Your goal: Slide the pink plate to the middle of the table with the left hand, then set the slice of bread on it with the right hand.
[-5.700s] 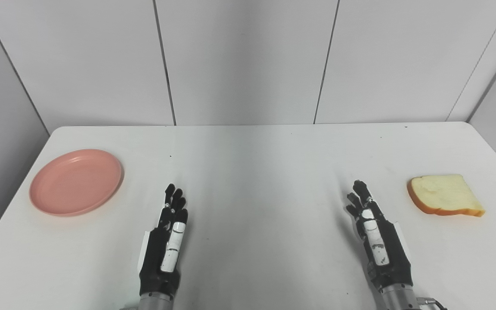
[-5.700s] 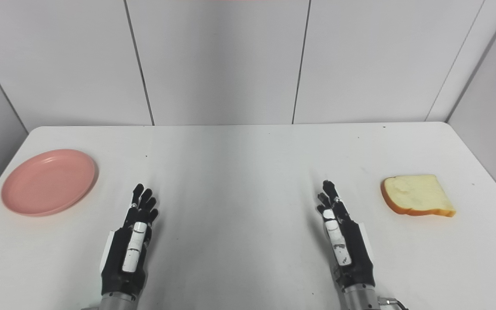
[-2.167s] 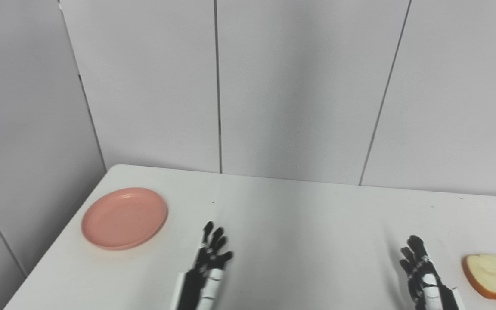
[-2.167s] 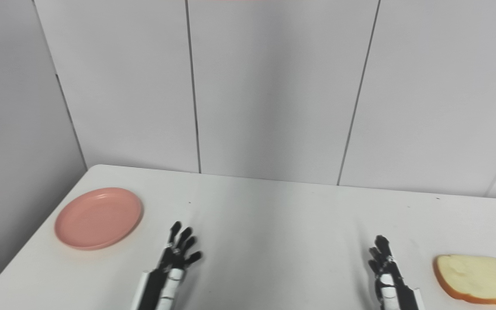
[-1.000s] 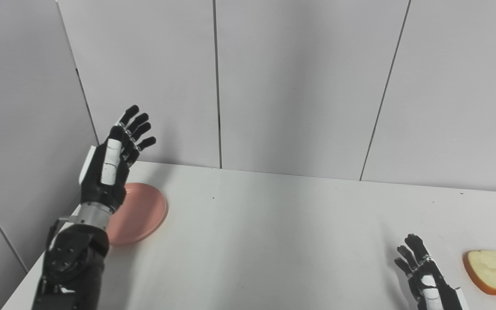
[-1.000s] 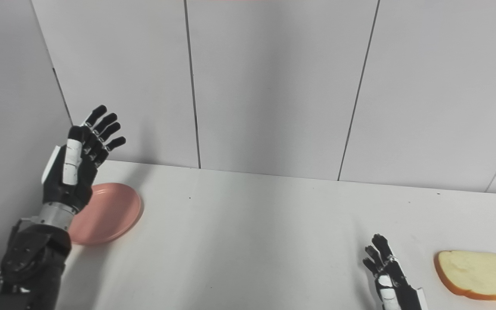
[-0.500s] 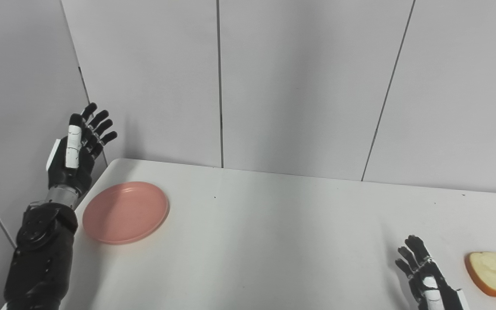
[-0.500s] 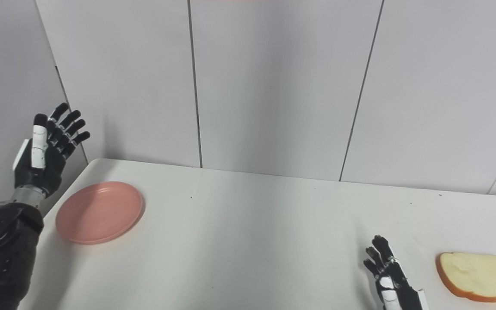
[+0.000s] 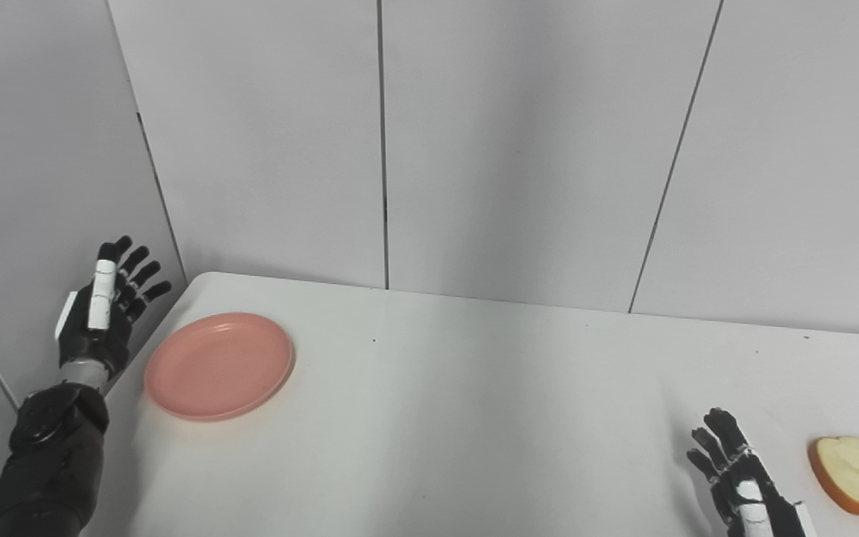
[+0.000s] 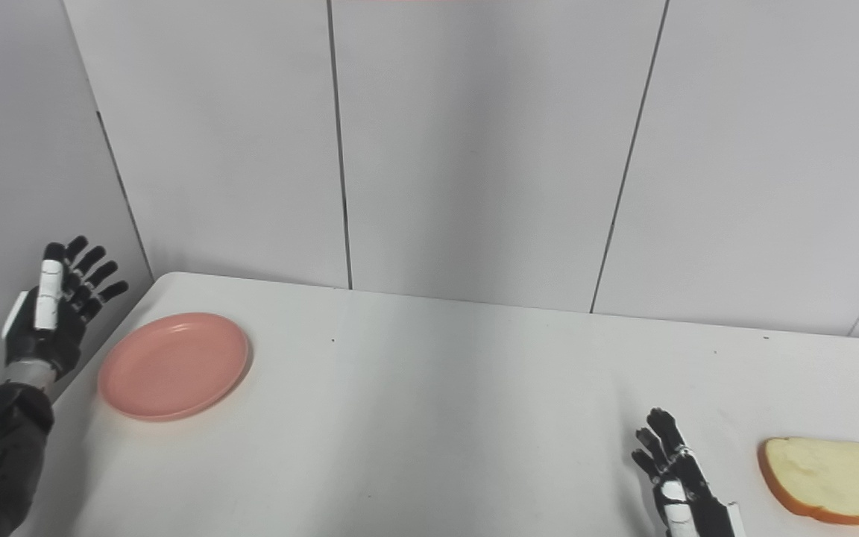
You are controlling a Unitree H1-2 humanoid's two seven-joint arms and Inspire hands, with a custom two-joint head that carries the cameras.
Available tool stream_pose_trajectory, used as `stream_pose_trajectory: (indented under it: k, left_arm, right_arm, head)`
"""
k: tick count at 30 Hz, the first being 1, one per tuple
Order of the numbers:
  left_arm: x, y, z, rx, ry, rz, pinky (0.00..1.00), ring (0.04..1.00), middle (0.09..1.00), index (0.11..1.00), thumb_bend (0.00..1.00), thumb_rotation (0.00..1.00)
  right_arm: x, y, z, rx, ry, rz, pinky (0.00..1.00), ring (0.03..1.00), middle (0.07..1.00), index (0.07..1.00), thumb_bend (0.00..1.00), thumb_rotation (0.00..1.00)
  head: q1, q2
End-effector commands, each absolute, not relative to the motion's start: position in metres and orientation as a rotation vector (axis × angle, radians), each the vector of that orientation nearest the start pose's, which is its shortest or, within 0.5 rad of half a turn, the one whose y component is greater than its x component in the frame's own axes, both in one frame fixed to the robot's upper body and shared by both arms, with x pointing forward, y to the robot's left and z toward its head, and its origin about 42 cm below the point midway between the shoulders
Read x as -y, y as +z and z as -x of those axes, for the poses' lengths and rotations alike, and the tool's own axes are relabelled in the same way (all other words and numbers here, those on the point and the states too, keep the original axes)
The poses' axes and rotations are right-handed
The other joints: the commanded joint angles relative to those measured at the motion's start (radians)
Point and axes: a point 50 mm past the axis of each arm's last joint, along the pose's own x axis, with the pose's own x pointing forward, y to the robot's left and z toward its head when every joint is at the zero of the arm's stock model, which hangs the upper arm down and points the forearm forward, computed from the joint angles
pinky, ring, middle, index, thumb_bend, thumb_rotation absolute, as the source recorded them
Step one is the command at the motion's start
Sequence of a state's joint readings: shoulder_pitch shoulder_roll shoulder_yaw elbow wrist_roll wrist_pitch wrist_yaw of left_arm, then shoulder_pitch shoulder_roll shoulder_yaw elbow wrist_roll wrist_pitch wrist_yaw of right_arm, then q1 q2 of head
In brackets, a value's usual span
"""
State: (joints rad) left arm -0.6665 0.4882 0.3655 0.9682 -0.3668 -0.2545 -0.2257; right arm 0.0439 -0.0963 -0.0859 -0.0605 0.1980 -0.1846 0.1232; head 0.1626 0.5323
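Observation:
A pink plate (image 9: 219, 365) lies flat near the far left corner of the white table (image 9: 474, 418). My left hand (image 9: 105, 313) is raised beside the table's left edge, just left of the plate and apart from it, open with fingers spread and nothing in it. A slice of bread (image 10: 825, 473) with an orange crust lies at the table's right side. My right hand (image 10: 679, 481) rests low near the front edge, left of the bread and clear of it, open and empty.
Grey panelled walls (image 9: 519, 149) close off the back and the left side, right behind my left hand. The table's left edge (image 9: 120, 365) runs between that hand and the plate.
My left hand has dropped and drifted left, from high over the plate's left side to beside the table's edge. Plate, bread and right hand have stayed put.

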Motion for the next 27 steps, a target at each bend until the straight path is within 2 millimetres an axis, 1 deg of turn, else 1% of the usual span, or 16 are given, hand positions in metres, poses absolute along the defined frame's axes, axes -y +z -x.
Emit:
stream_pose_trajectory:
  k: [1, 5, 9, 10, 13, 15, 22, 27]
  left_arm:
    - [-0.474, 0.221, -0.464, 0.268, 0.290, 0.094, 0.77, 0.888, 0.929, 0.939, 0.98, 0.81]
    - [-0.477, 0.211, -0.462, 0.236, 0.310, 0.116, 0.80, 0.898, 0.935, 0.946, 0.96, 0.81]
    - [-0.479, 0.201, -0.459, 0.202, 0.345, 0.132, 0.78, 0.871, 0.914, 0.928, 0.95, 0.79]
    - [-0.480, 0.198, -0.458, 0.193, 0.353, 0.133, 0.77, 0.864, 0.902, 0.911, 0.93, 0.77]
    - [-0.478, 0.192, -0.456, 0.182, 0.360, 0.128, 0.77, 0.856, 0.890, 0.895, 0.91, 0.76]
    - [-0.474, 0.187, -0.455, 0.172, 0.354, 0.115, 0.75, 0.853, 0.887, 0.899, 0.89, 0.77]
    - [-0.464, 0.173, -0.454, 0.132, 0.327, 0.078, 0.74, 0.850, 0.886, 0.887, 0.94, 0.78]
    - [-0.451, 0.165, -0.455, 0.113, 0.293, 0.073, 0.74, 0.861, 0.882, 0.879, 0.92, 0.78]
  right_arm:
    - [0.265, 0.056, -0.216, -0.018, -0.026, -0.112, 0.91, 0.925, 0.945, 0.908, 0.84, 0.89]
    - [0.265, 0.057, -0.216, -0.016, -0.028, -0.115, 0.91, 0.921, 0.942, 0.905, 0.84, 0.88]
    - [0.264, 0.057, -0.215, -0.017, -0.029, -0.115, 0.91, 0.919, 0.941, 0.903, 0.83, 0.88]
    - [0.264, 0.058, -0.215, -0.017, -0.030, -0.115, 0.90, 0.918, 0.938, 0.901, 0.84, 0.88]
    - [0.264, 0.058, -0.216, -0.015, -0.032, -0.114, 0.90, 0.914, 0.934, 0.898, 0.85, 0.88]
    - [0.264, 0.059, -0.215, -0.013, -0.028, -0.110, 0.90, 0.915, 0.935, 0.900, 0.84, 0.88]
    - [0.264, 0.060, -0.213, -0.014, -0.032, -0.117, 0.90, 0.914, 0.932, 0.900, 0.84, 0.88]
    - [0.264, 0.061, -0.213, -0.011, -0.031, -0.111, 0.90, 0.915, 0.934, 0.903, 0.83, 0.88]
  head:
    - [0.000, 0.003]
    - [-0.002, 0.004]
    - [-0.006, 0.004]
    - [-0.007, 0.004]
    - [-0.007, 0.003]
    - [-0.007, 0.004]
    - [-0.011, 0.013]
    - [-0.012, 0.016]
